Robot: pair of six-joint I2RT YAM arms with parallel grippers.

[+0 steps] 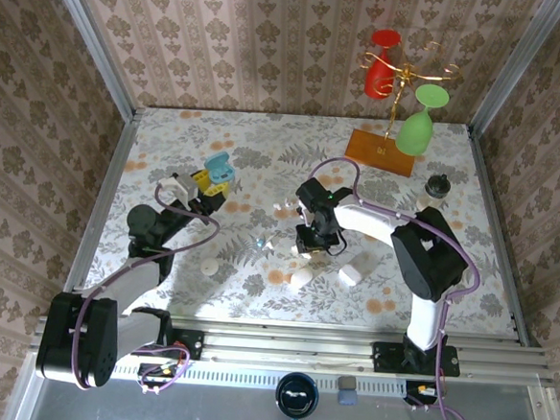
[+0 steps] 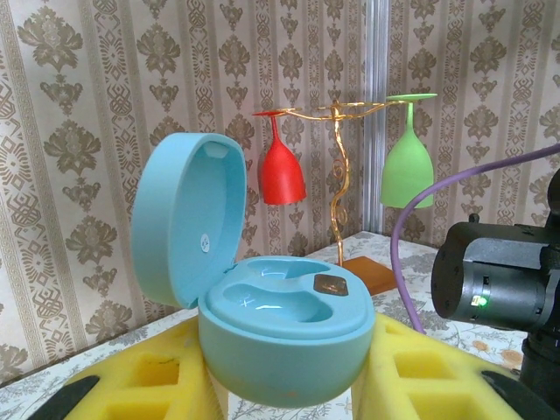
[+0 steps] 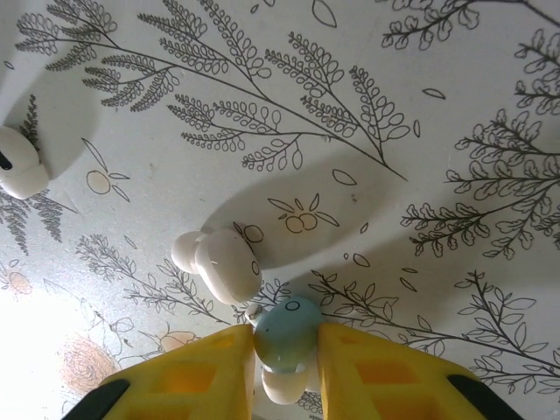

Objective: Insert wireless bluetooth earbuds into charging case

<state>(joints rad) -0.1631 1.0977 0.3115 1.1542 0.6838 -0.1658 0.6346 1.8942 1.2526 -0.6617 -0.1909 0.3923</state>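
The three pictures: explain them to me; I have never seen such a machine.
The left arm and right arm are robot arms bolted at the near edge of a flower-patterned table; each ends in yellow-padded jaws. The top picture looks down on both; the other two come from a camera on each wrist. The left arm's jaws hold an open light-blue oval plastic charging case, lid up, no earbud in it. The right arm's jaws are open around a tiny pale glossy plastic earbud; a second white earbud lies beside it. White oval cases lie about, and a gold wire rack carries a red wineglass and a green wineglass.
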